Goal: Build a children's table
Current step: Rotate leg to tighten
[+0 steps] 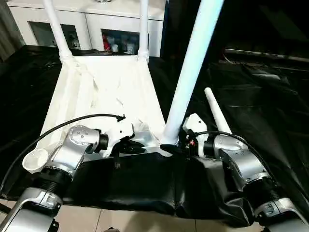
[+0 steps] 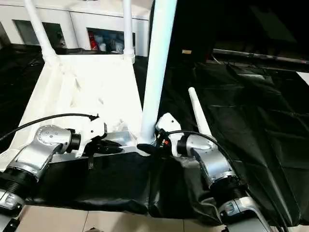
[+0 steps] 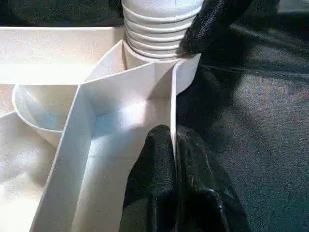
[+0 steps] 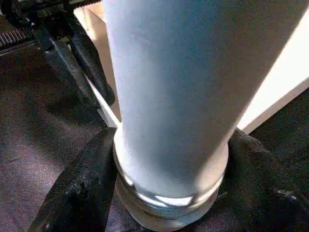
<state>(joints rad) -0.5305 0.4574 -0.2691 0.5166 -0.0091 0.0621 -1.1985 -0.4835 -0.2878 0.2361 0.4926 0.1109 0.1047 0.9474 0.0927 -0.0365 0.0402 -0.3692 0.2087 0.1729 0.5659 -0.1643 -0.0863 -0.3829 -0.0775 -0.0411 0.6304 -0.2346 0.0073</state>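
Nearest you, your left hand [image 3: 174, 159] is pinching the near rim of the tabletop [image 1: 104, 92] — its two black fingers [image 3: 154, 179] are sitting clenched on the thin white wall, one on each side. Just beside it, at the tabletop's near right corner, your right hand [image 4: 169, 193] is grasping a leg [image 1: 190, 67] at its base, a finger [image 4: 82, 188] lying against either side of the tube where the ribbed end is entering the corner socket [image 3: 186, 72]. That leg is standing upright, leaning slightly.

The tabletop is lying upside down on the black-draped bench [image 1: 270, 96], ribbed underside facing up. The near left corner socket [image 1: 35, 159] is sitting bare beside your left forearm.

Right of the right hand, a loose leg [image 1: 216, 113] is lying on the black cloth, pointing away from you and well apart from the tabletop.

At the far end, two more legs are standing in the far corners — one on the left [image 1: 57, 29], one on the right [image 1: 143, 26]. Behind them a white cabinet [image 1: 91, 24] is standing.
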